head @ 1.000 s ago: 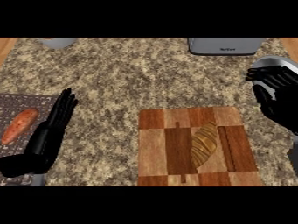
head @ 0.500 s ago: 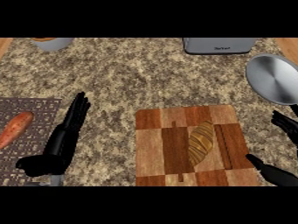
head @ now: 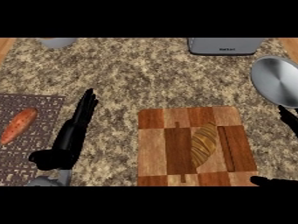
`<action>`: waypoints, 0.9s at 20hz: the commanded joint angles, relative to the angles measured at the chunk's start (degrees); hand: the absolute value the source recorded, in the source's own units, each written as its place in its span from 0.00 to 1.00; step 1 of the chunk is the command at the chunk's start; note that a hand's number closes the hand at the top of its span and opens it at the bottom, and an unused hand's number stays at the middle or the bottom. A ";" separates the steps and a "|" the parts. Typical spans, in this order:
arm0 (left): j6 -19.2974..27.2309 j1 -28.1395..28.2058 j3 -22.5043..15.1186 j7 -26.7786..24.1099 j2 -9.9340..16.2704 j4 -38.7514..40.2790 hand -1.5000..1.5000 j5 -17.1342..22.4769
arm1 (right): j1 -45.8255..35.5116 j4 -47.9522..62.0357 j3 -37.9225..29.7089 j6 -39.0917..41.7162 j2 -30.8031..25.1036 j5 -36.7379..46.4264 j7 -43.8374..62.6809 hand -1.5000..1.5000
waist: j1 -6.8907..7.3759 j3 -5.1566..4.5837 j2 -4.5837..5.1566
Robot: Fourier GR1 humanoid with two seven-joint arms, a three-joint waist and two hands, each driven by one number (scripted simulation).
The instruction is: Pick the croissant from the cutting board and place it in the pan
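Note:
A golden-brown croissant point(head: 204, 144) lies lengthwise on the wooden cutting board point(head: 161, 153), right of its middle. The round silver pan point(head: 281, 81) sits on the counter at the far right, beyond the board. My right hand point(head: 297, 126) is open at the right edge, fingers spread just right of the board, its thumb point(head: 272, 181) showing below the board's near right corner; it touches nothing. My left hand point(head: 72, 133) is open and upright, left of the board.
A dark patterned mat point(head: 22, 157) at the left holds an orange carrot-like vegetable point(head: 18, 125). A grey appliance point(head: 226, 45) stands at the back right, and a grey object point(head: 57, 42) at the back left. Wooden strips border the granite counter.
My right hand has moved away, uncovering the pan. My right hand has dropped from beside the pan to the board's right edge. The left hand stays upright near the mat.

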 commanded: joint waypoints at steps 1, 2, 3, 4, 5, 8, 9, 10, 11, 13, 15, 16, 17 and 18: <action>-2.38 1.70 0.83 -2.20 0.62 0.05 0.50 0.95 | -5.44 -0.92 3.60 2.87 -3.20 4.71 12.74 0.00 | 0.88 -0.04 0.07; 1.09 -1.65 0.40 -0.84 -2.23 2.95 0.50 -1.11 | -5.62 -4.05 3.74 5.21 -5.47 4.60 15.69 0.00 | 0.25 -0.06 0.08; -1.61 -0.21 0.50 -0.01 0.07 -0.12 0.50 0.11 | -7.78 -0.75 5.82 5.50 -4.51 6.75 16.79 0.00 | 0.89 -0.01 0.07; -1.93 -3.41 0.93 -0.22 -1.10 3.49 0.50 0.46 | -10.07 1.35 9.06 6.97 -4.54 8.57 18.52 0.00 | 1.20 -0.06 0.38; -0.36 0.05 -0.95 1.46 -0.90 -1.07 0.50 -0.79 | -10.51 0.62 10.35 7.89 -5.49 10.61 21.34 0.00 | 1.76 -0.04 0.11; -0.20 0.38 -0.60 0.08 -1.05 -0.21 0.50 -1.61 | -14.68 4.56 12.89 13.80 -6.76 11.75 23.70 0.00 | 1.48 0.02 0.15; -1.64 0.00 -0.10 1.74 0.29 -1.81 0.50 -0.62 | -18.06 4.72 16.87 13.85 -4.11 14.56 27.75 0.00 | 2.06 0.01 0.17; -2.66 -1.11 1.51 0.17 0.37 0.50 0.50 0.32 | -19.88 6.16 19.61 14.51 -2.04 16.23 29.23 0.00 | 1.90 -0.01 0.27; -1.63 -1.38 0.49 0.69 -1.61 0.71 0.50 -0.21 | -19.55 8.75 20.37 15.15 -1.07 17.32 26.96 0.00 | 1.15 0.04 0.17; -2.85 -3.33 1.94 0.06 -0.95 4.32 0.50 -0.26 | -21.93 9.53 22.94 16.27 0.67 21.00 32.47 0.00 | 0.75 0.01 0.20; -2.54 -1.29 2.44 -1.49 -1.51 4.25 0.50 -0.45 | -21.16 8.71 26.22 16.11 4.67 23.82 35.76 0.00 | 0.31 0.02 0.03; -1.48 -1.80 1.08 1.07 -2.78 1.84 0.50 -1.87 | -23.57 10.81 23.40 18.75 5.27 22.76 36.14 0.00 | 0.26 0.06 -0.02; -1.25 2.64 -0.08 0.09 -2.00 -1.43 0.50 -2.27 | -25.09 19.42 24.24 16.81 7.94 24.18 32.10 0.00 | 0.90 0.09 0.04; -1.50 1.13 1.41 -0.17 -2.59 -0.25 0.50 -2.95 | -22.56 12.38 24.07 18.39 8.85 25.32 36.06 0.00 | 0.17 0.06 -0.07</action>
